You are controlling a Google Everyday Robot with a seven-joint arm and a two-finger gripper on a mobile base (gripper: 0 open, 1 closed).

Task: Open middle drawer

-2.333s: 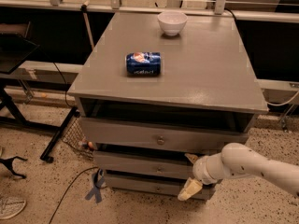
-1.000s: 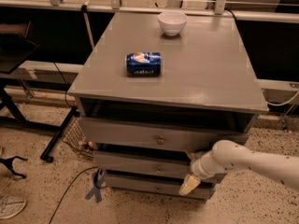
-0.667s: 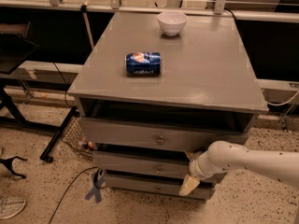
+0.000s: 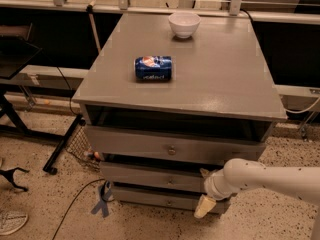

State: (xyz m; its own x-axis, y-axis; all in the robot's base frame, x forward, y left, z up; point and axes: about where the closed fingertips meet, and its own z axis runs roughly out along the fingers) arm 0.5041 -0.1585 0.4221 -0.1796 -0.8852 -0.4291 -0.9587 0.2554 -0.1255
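Observation:
The grey cabinet (image 4: 200, 84) has three drawers stacked below its top. The middle drawer (image 4: 150, 175) is a shallow grey front with a small round metal knob (image 4: 171, 180) at its centre. It sits between the taller top drawer (image 4: 130, 143) and the slim bottom drawer (image 4: 145, 198). All three fronts stand slightly out from the frame. My gripper (image 4: 204, 191), on the end of the white arm (image 4: 265, 176), is at the right end of the middle drawer's front, to the right of the knob and reaching down past the bottom drawer.
A blue soda can (image 4: 153, 67) lies on its side on the cabinet top, and a white bowl (image 4: 184, 23) stands near the back edge. A black metal stand (image 4: 60, 149) and cables are on the floor to the left. Speckled floor lies in front.
My arm has moved down a little, lowering the gripper by the drawer fronts. The drawers, can and bowl have not visibly moved.

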